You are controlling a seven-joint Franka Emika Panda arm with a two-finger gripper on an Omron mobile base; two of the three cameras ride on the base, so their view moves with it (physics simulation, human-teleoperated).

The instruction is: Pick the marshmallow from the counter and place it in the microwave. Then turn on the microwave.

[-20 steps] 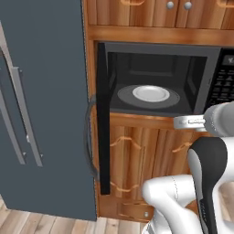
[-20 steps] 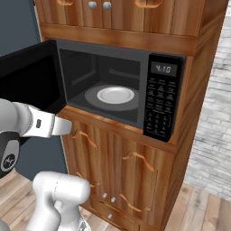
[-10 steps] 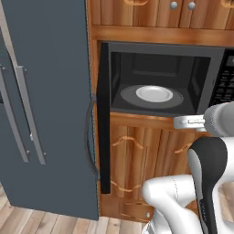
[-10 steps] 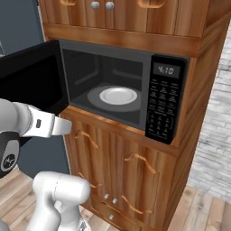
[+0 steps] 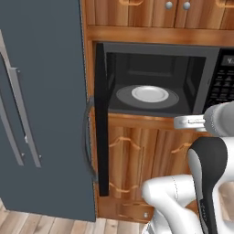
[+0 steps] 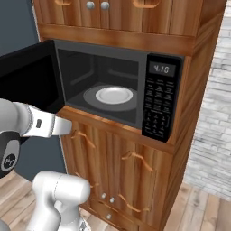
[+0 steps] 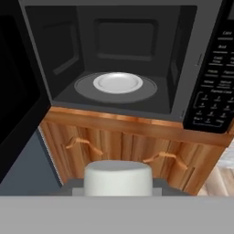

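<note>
You face a tall wooden cabinet column (image 6: 135, 167) with carved door fronts below and small round knobs (image 6: 104, 5) on the doors above; wood-plank floor (image 6: 203, 212) underneath; a pale brick wall (image 6: 214, 113) to the right of the column in the right base view; a dark grey refrigerator (image 5: 41, 100) with long vertical handles stands just left of it in the left base view.

The microwave (image 6: 113, 58) is built into the column; its door (image 5: 101, 119) is swung fully open to the left, edge-on in the left base view, grey handle (image 5: 87, 137) on its outer face; keypad and lit display (image 6: 161, 70) on the right side.

Inside, a white round dish (image 7: 118, 83) lies on the turntable; cavity mouth unobstructed.

The marshmallow (image 7: 118, 178) sits low in the hand view, a whitish stubby lump between the finger tips, in front of the cabinet doors and below the level of the microwave floor; it is outside the cavity, well short of the dish.

The gripper (image 5: 183, 122) is level with the wooden ledge under the microwave opening, pointing toward it; your jaws are pinching the marshmallow, partly parted around it.

The open door stands to the left of the approach; the ledge edge lies directly ahead of the hand.
</note>
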